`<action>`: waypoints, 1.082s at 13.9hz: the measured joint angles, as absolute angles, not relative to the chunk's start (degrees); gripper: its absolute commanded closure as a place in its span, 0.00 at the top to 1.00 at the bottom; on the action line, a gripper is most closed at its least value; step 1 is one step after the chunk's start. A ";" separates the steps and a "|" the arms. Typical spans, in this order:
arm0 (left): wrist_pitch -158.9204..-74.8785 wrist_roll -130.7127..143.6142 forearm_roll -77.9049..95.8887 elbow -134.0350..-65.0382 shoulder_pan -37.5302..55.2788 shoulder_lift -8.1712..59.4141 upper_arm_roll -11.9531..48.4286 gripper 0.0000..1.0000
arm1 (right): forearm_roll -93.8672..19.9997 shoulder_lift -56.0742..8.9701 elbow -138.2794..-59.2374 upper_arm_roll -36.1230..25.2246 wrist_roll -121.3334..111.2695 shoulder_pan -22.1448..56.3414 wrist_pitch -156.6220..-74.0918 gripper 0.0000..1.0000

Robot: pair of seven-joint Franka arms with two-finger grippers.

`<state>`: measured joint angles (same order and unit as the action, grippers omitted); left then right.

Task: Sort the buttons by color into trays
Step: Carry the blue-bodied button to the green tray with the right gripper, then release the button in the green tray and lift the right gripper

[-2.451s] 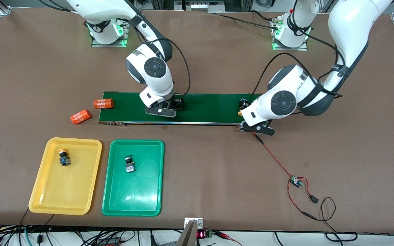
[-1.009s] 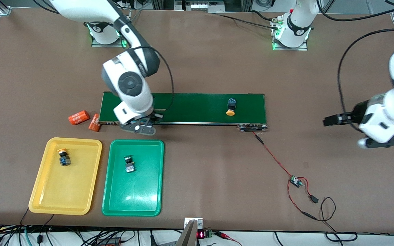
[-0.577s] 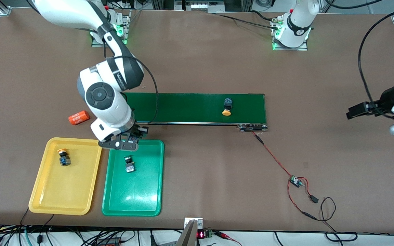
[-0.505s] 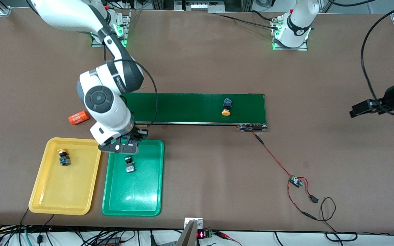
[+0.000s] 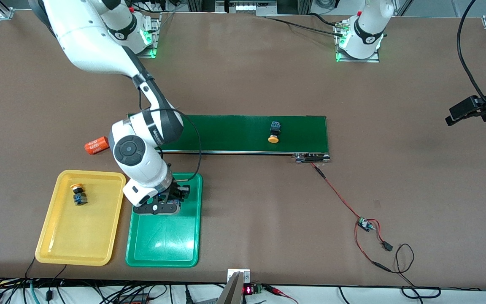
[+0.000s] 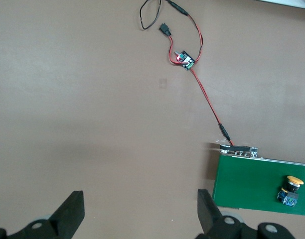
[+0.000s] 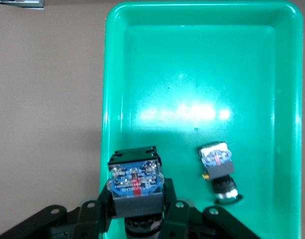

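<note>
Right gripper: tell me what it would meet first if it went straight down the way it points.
The right gripper, shut on a button, would likely bring it onto the green tray floor, beside the button already there; height unclear.

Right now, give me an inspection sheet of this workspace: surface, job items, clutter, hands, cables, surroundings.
Surface: brown table with a dark green conveyor belt along its middle.
Job's things: yellow tray holds one yellow-capped button; green tray holds one button; another yellow-capped button lies on the belt; a fourth button is carried.
Clutter: orange cylinder by the belt's end.
Hands: right hand over the green tray, shut on the fourth button; left hand open, empty, waiting above bare table.
Cables: red wire from the belt to a small circuit board.
Surroundings: cables along the table's near edge.
</note>
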<state>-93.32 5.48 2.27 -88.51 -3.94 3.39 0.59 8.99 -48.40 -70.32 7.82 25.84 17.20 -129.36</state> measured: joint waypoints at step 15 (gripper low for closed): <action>-92.34 2.73 2.19 -91.04 -4.17 0.26 0.31 1.00 | 9.02 -52.16 -69.99 6.86 23.71 16.73 -134.79 0.72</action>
